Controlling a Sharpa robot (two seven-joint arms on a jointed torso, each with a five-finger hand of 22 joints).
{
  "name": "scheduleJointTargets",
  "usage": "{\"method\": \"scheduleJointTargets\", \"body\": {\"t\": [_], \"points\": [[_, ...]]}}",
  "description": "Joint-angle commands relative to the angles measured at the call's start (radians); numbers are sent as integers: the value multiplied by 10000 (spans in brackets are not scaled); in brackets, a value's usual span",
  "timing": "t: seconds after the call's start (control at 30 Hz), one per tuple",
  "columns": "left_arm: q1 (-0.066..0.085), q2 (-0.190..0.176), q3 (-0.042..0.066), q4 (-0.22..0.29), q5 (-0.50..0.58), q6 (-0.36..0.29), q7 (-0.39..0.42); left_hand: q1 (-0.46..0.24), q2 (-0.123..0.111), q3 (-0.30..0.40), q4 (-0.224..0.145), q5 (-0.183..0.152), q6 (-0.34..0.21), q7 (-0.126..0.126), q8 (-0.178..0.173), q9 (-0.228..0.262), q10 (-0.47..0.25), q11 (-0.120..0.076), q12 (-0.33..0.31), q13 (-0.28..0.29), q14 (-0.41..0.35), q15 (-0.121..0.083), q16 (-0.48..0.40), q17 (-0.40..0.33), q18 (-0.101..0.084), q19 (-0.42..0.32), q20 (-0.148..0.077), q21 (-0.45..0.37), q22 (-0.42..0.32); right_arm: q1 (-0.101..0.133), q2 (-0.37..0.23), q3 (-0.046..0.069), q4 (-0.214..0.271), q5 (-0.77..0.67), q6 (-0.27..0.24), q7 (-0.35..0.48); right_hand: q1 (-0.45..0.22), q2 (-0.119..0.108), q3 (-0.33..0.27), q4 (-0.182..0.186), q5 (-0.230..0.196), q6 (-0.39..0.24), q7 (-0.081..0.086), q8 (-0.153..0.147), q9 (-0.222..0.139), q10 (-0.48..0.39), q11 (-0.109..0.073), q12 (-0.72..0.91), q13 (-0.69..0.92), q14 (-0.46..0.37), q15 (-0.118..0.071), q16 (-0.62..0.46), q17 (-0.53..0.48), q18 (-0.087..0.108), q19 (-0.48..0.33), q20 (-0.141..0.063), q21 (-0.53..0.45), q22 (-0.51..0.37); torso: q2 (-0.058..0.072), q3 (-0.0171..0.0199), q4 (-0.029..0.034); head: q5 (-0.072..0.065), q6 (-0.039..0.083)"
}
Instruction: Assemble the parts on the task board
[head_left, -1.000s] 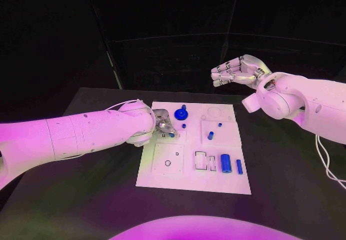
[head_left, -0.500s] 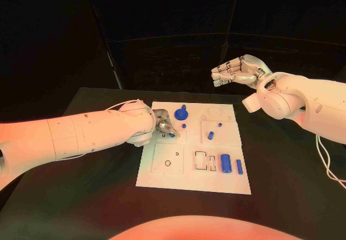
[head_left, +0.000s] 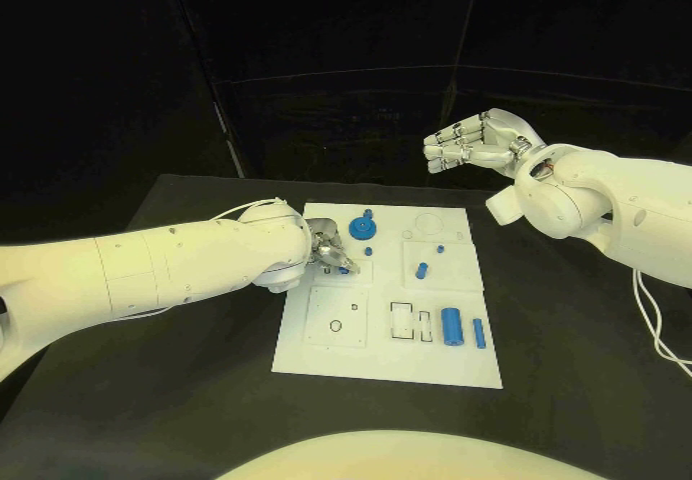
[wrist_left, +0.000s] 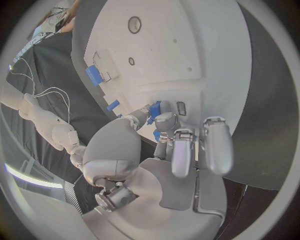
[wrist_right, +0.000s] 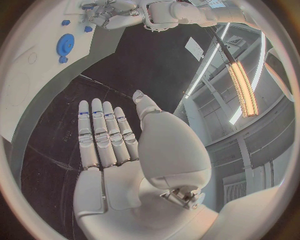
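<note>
Now | left hand (head_left: 326, 248) fingers (wrist_left: 164, 121) pinch blue part (wrist_left: 154, 111) on task board (head_left: 378, 355) | right hand (head_left: 476, 142) raised, fingers released | no legible writing

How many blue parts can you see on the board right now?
8: gear, small piece beside it, two studs, peg, thick cylinder, thin cylinder, a part held by left hand. Others may be hidden.

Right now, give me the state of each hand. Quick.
Left hand: pinching a small blue part down at the task board.
Right hand: part open, fingers bent, holding nothing, raised beyond the board.
</note>
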Motion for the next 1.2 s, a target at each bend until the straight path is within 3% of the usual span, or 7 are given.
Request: {"method": "scheduleJointTargets", "body": {"t": [0.03,0.27,0.57,1.2], "points": [[-28,17,-19,-7,51,184,-24,-91,24,-87,22,-4,70,32,27,-15,-6,-39,31,-1,1056,-51,31,2635,-138,110,-65,48,16,19,-13,7,34,-6,21,70,11,90,-52,-15,4,9,140,55,10,-84,-13,68,8,-69,17,63,-15,121,47,6,-49,-9,-5,-2,-21,-19,2],[-27,42,-18,-57,51,182,-23,-179,45,-265,154,-6,75,35,39,-38,-3,-36,55,-1,1056,-48,31,2635,-143,117,-63,61,43,18,-2,7,29,-6,16,74,9,101,-66,-9,5,9,140,56,10,-88,-13,74,7,-70,18,65,-15,121,51,6,-56,-9,1,-3,24,-44,-14],[-26,64,-17,-131,134,165,-22,-405,97,-692,478,-9,94,34,70,-84,5,-33,107,-1,1056,-45,31,2635,-148,127,-59,78,82,18,17,7,16,-6,13,88,3,106,-77,-3,3,8,141,56,10,-92,-12,77,7,-73,19,65,-16,121,52,6,-61,-9,-1,4,-9,-19,-12],[-24,85,-16,-170,211,32,-18,-542,74,-1207,757,-11,120,6,124,-121,40,-55,188,33,1056,-61,31,2635,-164,156,-71,132,177,18,29,7,5,-6,60,141,-61,98,-221,45,-1,-11,154,52,6,-133,3,108,5,-124,32,58,-22,116,51,15,-120,-13,0,5,1,-38,-47]]}}
